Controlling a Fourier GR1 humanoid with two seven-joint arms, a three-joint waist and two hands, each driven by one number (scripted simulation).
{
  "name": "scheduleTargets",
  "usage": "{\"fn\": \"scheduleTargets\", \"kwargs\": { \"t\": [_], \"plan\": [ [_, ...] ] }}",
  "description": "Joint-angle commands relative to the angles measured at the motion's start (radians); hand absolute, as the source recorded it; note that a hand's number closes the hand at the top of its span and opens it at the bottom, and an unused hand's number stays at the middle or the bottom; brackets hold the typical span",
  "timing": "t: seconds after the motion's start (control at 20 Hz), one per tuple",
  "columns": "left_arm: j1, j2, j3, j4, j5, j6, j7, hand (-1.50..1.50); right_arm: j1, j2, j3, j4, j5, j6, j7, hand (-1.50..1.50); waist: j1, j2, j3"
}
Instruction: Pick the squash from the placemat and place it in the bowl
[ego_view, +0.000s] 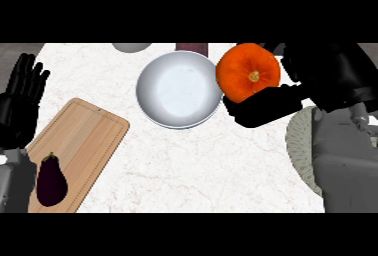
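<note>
An orange squash is held up by my right hand, whose black fingers and thumb curl round its right and lower sides. It hangs just right of the white bowl, overlapping the bowl's right rim. The grey-green placemat lies at the right edge, mostly hidden under my right forearm. My left hand rests open at the left edge, fingers up.
A wooden cutting board lies at the lower left with a dark purple eggplant on its near end. A grey round object and a dark reddish object sit at the counter's far edge.
</note>
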Motion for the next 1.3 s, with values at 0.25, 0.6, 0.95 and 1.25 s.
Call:
{"fn": "scheduleTargets", "kwargs": {
  "t": [0.25, 0.6, 0.95, 1.25],
  "plan": [
    [-0.031, -0.005, -0.006, 0.015, -0.004, 0.007, 0.013, 0.0, -0.043, 0.12, 0.116, 0.462, 0.119, -0.289, -0.138, 1.5, 0.006, 0.007, 0.002],
    [-0.034, -0.024, -0.011, 0.072, -0.032, 0.02, -0.05, 0.0, -0.113, 0.122, 0.255, 0.718, 0.155, -0.477, -0.089, 1.5, 0.004, 0.006, 0.001],
    [-0.044, -0.007, -0.004, 0.026, -0.012, 0.013, 0.005, 0.0, -0.071, 0.122, 0.262, 0.928, 0.005, -0.747, -0.138, -1.5, 0.014, 0.006, 0.002],
    [-0.025, 0.002, 0.004, 0.02, 0.0, -0.004, 0.008, 0.0, -0.08, 0.122, 0.171, 0.99, -0.151, -0.914, -0.394, -1.5, 0.015, 0.008, 0.003]
  ]
}}
